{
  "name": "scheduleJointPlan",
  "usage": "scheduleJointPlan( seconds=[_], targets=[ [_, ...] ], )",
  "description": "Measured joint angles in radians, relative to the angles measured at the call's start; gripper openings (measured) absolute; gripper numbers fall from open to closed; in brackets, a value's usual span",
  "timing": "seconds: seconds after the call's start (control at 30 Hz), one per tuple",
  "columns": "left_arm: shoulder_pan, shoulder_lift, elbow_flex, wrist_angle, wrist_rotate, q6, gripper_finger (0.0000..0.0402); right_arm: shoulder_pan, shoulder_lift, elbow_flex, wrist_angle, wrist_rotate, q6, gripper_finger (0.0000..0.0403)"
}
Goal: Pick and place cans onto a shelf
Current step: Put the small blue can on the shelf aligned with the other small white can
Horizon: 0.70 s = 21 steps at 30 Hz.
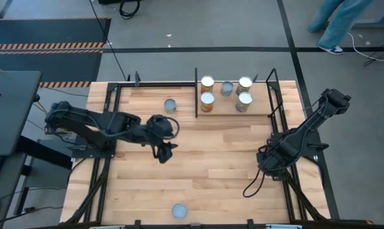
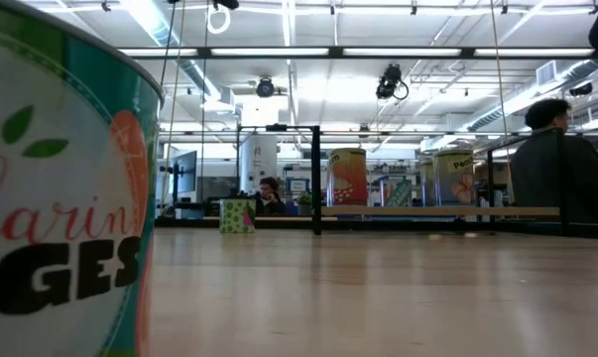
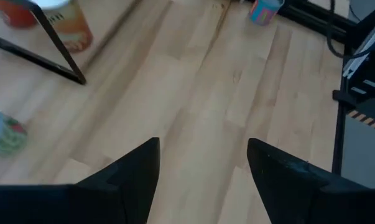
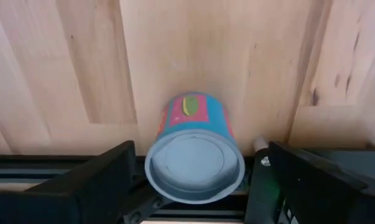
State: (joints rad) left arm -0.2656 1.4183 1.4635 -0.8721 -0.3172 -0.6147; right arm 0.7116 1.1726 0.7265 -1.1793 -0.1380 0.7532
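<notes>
On the worktop: five cans on the shelf, three loose.
Left hand hangs fingers apart over bare boards mid-worktop; right hand, apart, near the right edge. The front-edge can reads "GES".

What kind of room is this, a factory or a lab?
Probably a robotics lab or workshop. Two arms are mounted at a wooden table, hazard-striped mats lie on the floor, and the low view shows strip lights over more benches.
</notes>
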Motion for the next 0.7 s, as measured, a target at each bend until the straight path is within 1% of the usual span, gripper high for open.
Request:
scheduleJointPlan(
  seconds=[0.1, 0.23, 0.4, 0.53, 0.7],
  targets=[
    [-0.003, 0.035, 0.0, 0.034, -0.006, 0.0, 0.0247, 0.0, 0.015, 0.0, 0.005, -0.015, -0.002, 0.0387],
    [0.012, 0.066, 0.0, 0.076, -0.023, 0.039, 0.0247, -0.009, 0.064, -0.007, 0.019, -0.032, -0.007, 0.0398],
    [0.028, 0.076, 0.0, 0.086, -0.056, 0.083, 0.0247, -0.039, 0.125, -0.029, 0.041, -0.093, -0.047, 0.0398],
    [0.034, 0.076, 0.0, 0.085, -0.094, 0.133, 0.0247, -0.053, 0.174, -0.034, 0.044, -0.119, -0.072, 0.0399],
    [0.033, 0.076, 0.0, 0.089, -0.143, 0.178, 0.0247, -0.068, 0.24, -0.071, 0.067, -0.131, -0.111, 0.0382]
  ],
)
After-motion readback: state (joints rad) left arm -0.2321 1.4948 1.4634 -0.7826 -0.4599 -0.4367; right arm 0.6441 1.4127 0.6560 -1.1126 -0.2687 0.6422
